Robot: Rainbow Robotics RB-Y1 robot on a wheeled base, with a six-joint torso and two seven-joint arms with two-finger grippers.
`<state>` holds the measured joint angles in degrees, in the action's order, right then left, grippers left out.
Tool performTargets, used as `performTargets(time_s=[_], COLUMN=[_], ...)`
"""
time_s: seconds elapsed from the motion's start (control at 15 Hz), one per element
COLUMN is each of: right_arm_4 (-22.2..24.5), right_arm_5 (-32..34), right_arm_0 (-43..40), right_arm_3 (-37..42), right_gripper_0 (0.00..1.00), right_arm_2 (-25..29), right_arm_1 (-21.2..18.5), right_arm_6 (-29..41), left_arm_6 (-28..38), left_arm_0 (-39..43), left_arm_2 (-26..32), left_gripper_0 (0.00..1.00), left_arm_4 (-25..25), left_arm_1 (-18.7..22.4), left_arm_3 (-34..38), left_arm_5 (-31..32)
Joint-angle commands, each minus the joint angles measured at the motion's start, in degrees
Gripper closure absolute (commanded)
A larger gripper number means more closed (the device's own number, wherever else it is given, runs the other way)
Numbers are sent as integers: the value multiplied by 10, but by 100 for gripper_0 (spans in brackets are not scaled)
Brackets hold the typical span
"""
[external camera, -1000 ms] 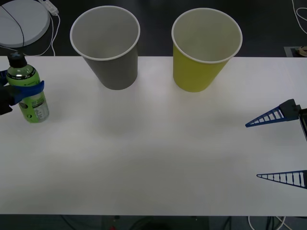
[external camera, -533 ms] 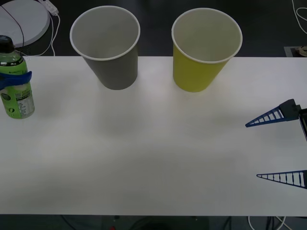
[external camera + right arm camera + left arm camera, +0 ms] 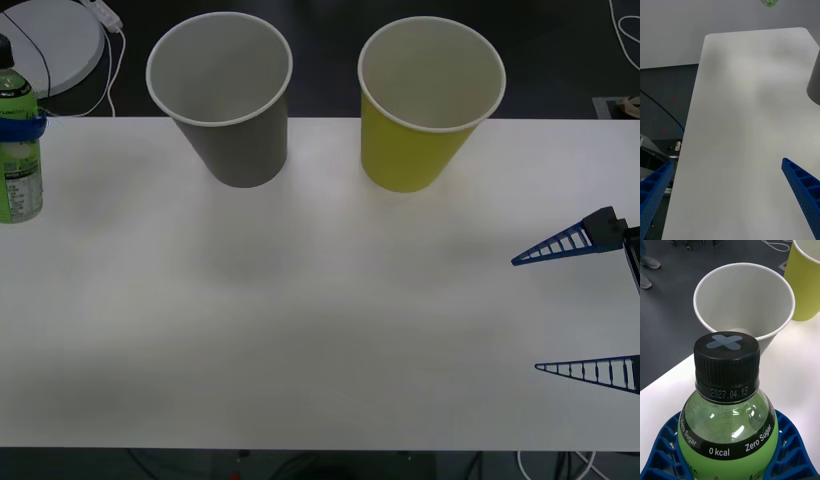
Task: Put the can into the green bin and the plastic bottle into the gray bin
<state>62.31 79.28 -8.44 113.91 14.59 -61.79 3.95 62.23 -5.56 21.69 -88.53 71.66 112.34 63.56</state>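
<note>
Tabletop [image 3: 320,330] spreading white, smooth and matte, rounding off at one far corner in the right wrist view, with broad bare room running between the cups and the near edge.

Gray bin [image 3: 222,95] standing upright toward the far edge, dark tapered paper with a thin white rolled rim and pale inside, sitting left of the green bin [image 3: 428,100], a yellow-green twin in shape and height; standing apart, leaving a clear gap between. Both mouths gaping open upward.

Right gripper [image 3: 590,305] waiting at the table's right side, its ribbed blue triangular fingers [image 3: 565,243] spreading wide with nothing between, cut off by the front view's right edge.

Left gripper [image 3: 730,461] clamping the plastic bottle [image 3: 17,150] around its shoulder, latticed blue fingers [image 3: 662,450] wrapping both sides of the rounded green plastic. Bottle hanging upright at the far left edge of the front view, partly cut off there, well left of the gray bin. Ridged black cap [image 3: 727,358] carrying a pale cross on top, printed date ringing its lower band, "Zero Sugar" and "0 kcal" circling a black ring below. Seen from the left wrist, gray bin's open mouth [image 3: 744,302] lying just beyond the cap, green bin [image 3: 805,281] farther off and cropped.
</note>
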Motion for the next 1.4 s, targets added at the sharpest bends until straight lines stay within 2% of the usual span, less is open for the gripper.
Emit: performTargets(time_s=[0.07, 0.33, 0.67, 1.07, 1.4], right_arm_4=[0, 0, 0, 0, 0], right_arm_5=[0, 0, 0, 0, 0], right_arm_0=[0, 0, 0, 0, 0], right_arm_3=[0, 0, 0, 0, 0], right_gripper_0=[0, 0, 0, 0, 0], right_arm_2=[0, 0, 0, 0, 0], right_arm_1=[0, 0, 0, 0, 0], right_arm_6=[0, 0, 0, 0, 0], left_arm_6=[0, 0, 4, 10, 1], left_arm_0=[-67, -152, -231, -336, -442], left_arm_2=[-21, -68, -140, -219, -310], left_gripper_0=[100, 100, 100, 100, 100], left_arm_4=[1, -7, -21, -28, -39], left_arm_1=[9, 12, 10, -39, -45], left_arm_3=[-37, -69, -81, -130, -190], left_arm_5=[57, 93, 93, 93, 93])
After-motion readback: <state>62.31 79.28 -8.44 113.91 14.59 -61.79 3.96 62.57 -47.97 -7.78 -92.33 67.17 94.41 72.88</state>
